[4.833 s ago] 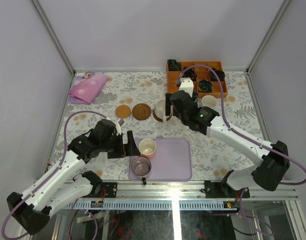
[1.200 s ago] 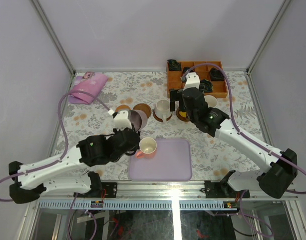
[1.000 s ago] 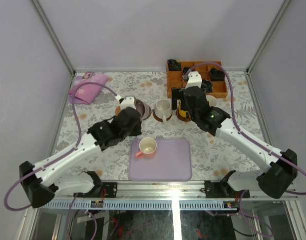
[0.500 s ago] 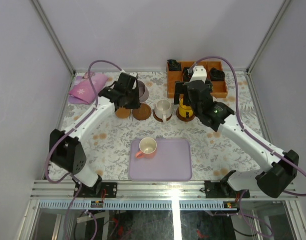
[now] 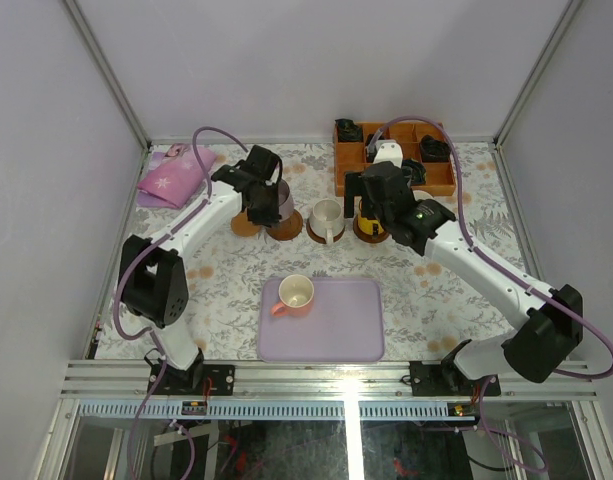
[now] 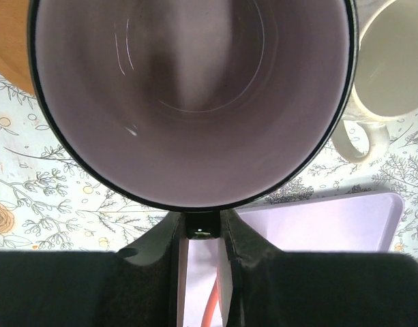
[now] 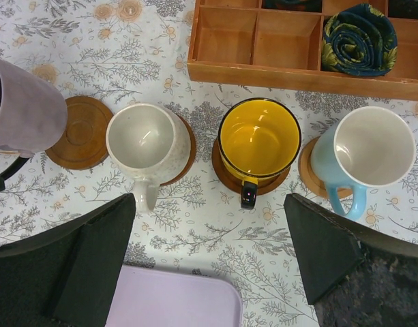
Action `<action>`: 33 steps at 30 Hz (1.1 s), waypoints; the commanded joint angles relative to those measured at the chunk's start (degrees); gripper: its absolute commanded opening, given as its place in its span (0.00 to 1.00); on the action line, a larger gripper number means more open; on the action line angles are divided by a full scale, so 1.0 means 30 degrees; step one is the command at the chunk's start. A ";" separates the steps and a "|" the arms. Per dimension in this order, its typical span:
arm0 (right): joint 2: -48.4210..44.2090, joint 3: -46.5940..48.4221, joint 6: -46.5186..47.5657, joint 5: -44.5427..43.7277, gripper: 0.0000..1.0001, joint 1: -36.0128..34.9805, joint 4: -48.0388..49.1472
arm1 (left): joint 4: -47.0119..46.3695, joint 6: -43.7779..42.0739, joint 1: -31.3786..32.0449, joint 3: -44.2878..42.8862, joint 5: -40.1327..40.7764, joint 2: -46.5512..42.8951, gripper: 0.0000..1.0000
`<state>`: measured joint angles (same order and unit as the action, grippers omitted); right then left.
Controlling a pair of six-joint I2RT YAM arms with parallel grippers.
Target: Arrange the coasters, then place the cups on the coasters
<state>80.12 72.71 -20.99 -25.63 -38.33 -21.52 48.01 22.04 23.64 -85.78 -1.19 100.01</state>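
Observation:
My left gripper (image 5: 263,203) is shut on the handle of the dusky purple cup (image 5: 276,203), whose pale inside fills the left wrist view (image 6: 195,95). It hangs over the two left coasters (image 5: 246,226) (image 7: 79,133); I cannot tell whether it touches them. The white cup (image 7: 140,143), yellow cup (image 7: 258,139) and light blue cup (image 7: 372,146) each stand on a coaster. My right gripper (image 7: 205,259) is open and holds nothing, just nearer than the yellow cup (image 5: 371,222). The pink cup (image 5: 294,293) stands on the lavender tray (image 5: 336,330).
The orange-brown compartmented box (image 5: 396,160) with rolled dark cloths stands behind the cups. A pink cloth (image 5: 174,175) lies at the far left. The floral tablecloth runs to the enclosure walls on three sides.
My left arm lifted the purple cup off the tray, swung it to the far left and now brings it nearer, over the left coasters. The right gripper stays open by the yellow cup.

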 commanded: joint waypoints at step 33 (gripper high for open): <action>-0.0477 -0.0142 -0.0747 0.1145 0.98 0.0614 0.0396 | -0.0504 0.0493 0.0488 -0.1120 0.0016 0.2818 0.00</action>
<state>80.12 72.62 -22.55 -22.81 -37.04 -21.56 47.86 23.94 24.71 -85.58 -1.19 108.53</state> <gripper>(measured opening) 0.982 0.161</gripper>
